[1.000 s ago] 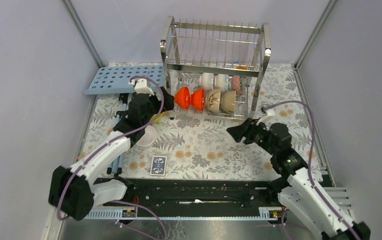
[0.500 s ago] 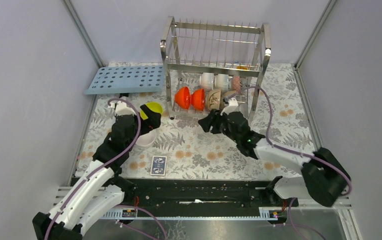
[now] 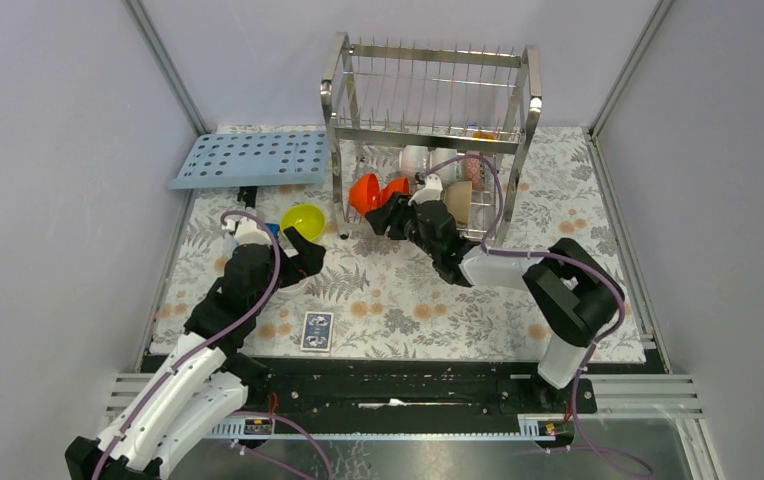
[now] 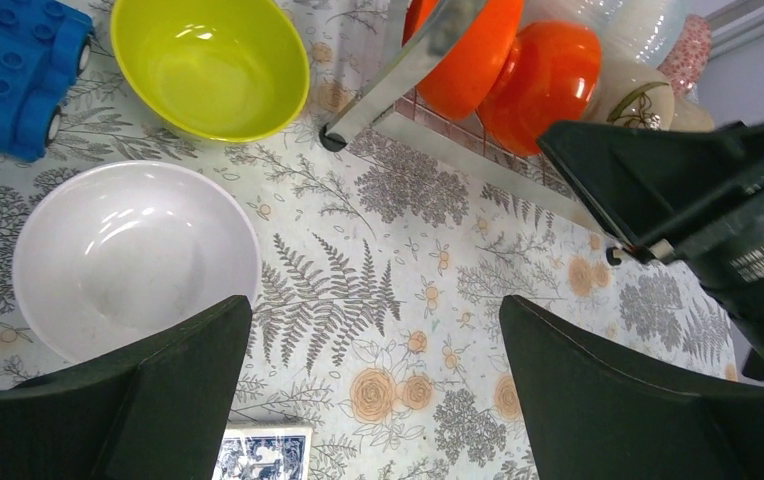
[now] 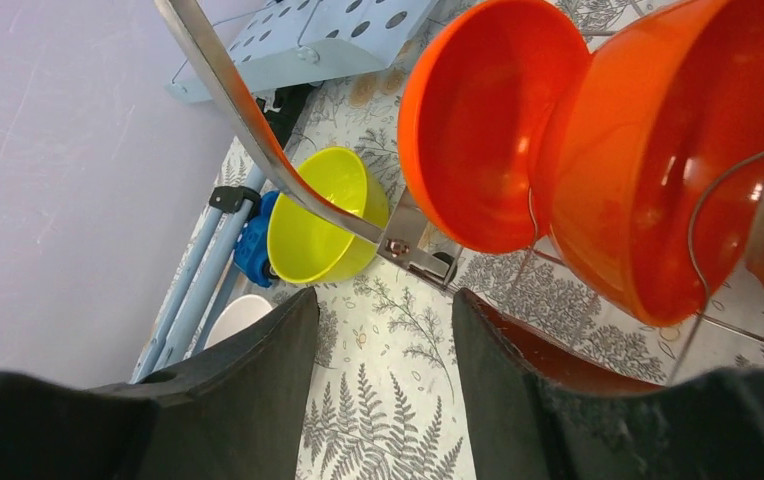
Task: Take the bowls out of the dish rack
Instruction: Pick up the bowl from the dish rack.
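The steel dish rack (image 3: 336, 110) stands at the back centre. Its lower tier holds two orange-red bowls (image 3: 363, 191), beige bowls (image 3: 457, 203), white bowls (image 3: 415, 158) and a speckled bowl (image 3: 474, 165). My right gripper (image 3: 385, 215) is open and empty, just in front of the orange-red bowls (image 5: 488, 130) and beside the rack's corner post (image 5: 258, 130); it also shows in the right wrist view (image 5: 383, 310). A yellow-green bowl (image 3: 303, 219) and a white bowl (image 4: 133, 260) sit upright on the table. My left gripper (image 4: 378, 320) is open and empty above the cloth beside them.
A light-blue perforated tray (image 3: 248, 158) lies at the back left. A blue toy block (image 4: 18, 70) sits next to the yellow-green bowl. A playing card (image 3: 317, 330) lies near the front. A small yellow-orange block (image 3: 482, 134) sits on the rack's upper tier.
My left gripper drew back from the yellow-green bowl on the table toward me. My right gripper moved left and forward to the orange-red bowls.
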`<state>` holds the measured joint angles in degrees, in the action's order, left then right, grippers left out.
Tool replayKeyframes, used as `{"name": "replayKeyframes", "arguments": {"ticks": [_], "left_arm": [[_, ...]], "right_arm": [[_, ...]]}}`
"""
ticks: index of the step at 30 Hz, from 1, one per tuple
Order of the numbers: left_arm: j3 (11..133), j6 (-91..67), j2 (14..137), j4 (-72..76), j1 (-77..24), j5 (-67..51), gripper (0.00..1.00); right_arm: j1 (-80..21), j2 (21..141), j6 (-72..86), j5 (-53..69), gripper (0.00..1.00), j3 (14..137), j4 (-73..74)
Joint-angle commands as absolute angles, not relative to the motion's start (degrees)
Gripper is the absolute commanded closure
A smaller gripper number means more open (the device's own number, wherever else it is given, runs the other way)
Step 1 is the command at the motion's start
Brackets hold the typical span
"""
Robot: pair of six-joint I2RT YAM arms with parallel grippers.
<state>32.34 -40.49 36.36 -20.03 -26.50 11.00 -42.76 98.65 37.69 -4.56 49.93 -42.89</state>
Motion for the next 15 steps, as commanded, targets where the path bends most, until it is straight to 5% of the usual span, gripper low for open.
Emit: {"name": "replayKeyframes", "arguments": {"ticks": [1,15], "left_arm": [[31.2,-41.0,34.4,-17.2,-26.6,7.5,0.01],[30.5,-39.1,32.1,-16.3,-26.6,7.4,0.01]], "right_arm": [[-43.3,101.4,38.7,-5.2,0.42,54.7,-49.0],[-43.3,110.1,34.1,-8.3,0.49,65.6,-40.5]]}}
